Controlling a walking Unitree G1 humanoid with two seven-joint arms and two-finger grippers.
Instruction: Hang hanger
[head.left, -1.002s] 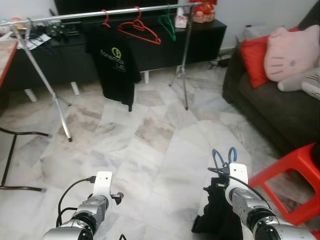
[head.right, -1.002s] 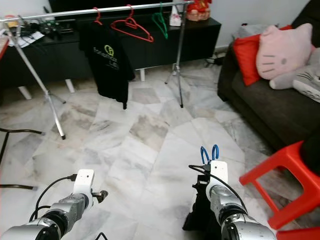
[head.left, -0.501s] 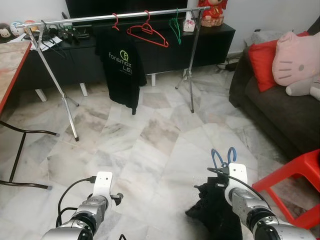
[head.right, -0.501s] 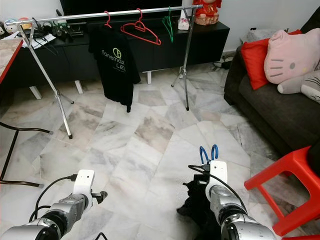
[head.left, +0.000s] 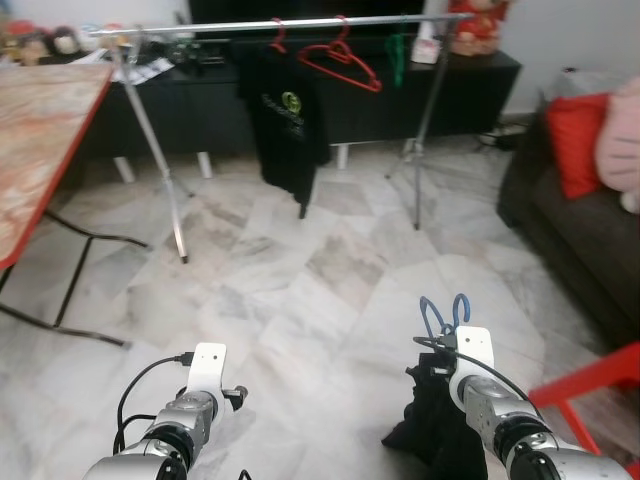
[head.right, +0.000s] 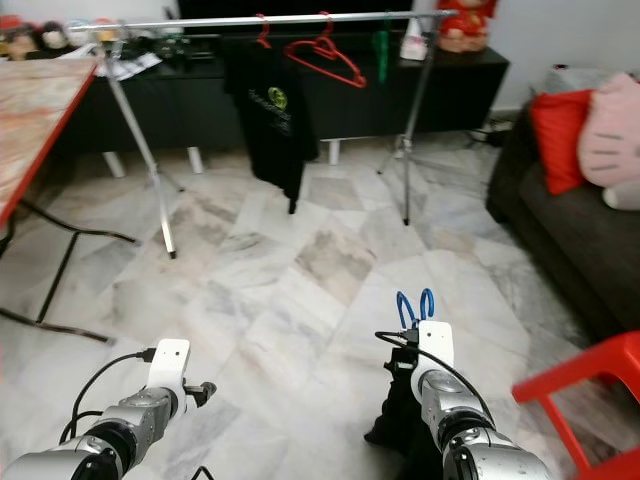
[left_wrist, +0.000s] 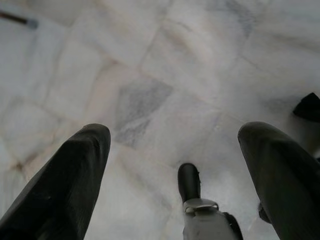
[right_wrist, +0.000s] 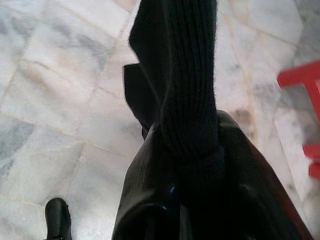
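My right gripper (right_wrist: 192, 165) is shut on a blue hanger whose hook (head.left: 445, 312) sticks up above my right wrist. A black knitted garment (head.left: 432, 425) droops from the hanger toward the floor, and its cloth (right_wrist: 187, 75) runs between the fingers in the right wrist view. My left gripper (left_wrist: 175, 145) is open over bare marble floor with nothing in it. Ahead stands a metal clothes rack (head.left: 280, 24) carrying a black T-shirt (head.left: 287, 125), red hangers (head.left: 340, 58) and a green hanger (head.left: 398, 50).
A red-edged marble-top table (head.left: 40, 130) juts in at the left. A dark sofa (head.left: 590, 220) with a red cushion (head.left: 575, 140) lies at the right, and a red stool (head.left: 600, 380) is near my right arm. A black cabinet (head.left: 470, 85) runs behind the rack.
The camera has swung left: the rack and sofa slid rightward in the picture and the table came into view. Both arms have moved along with the camera; the garment hangs slightly differently.
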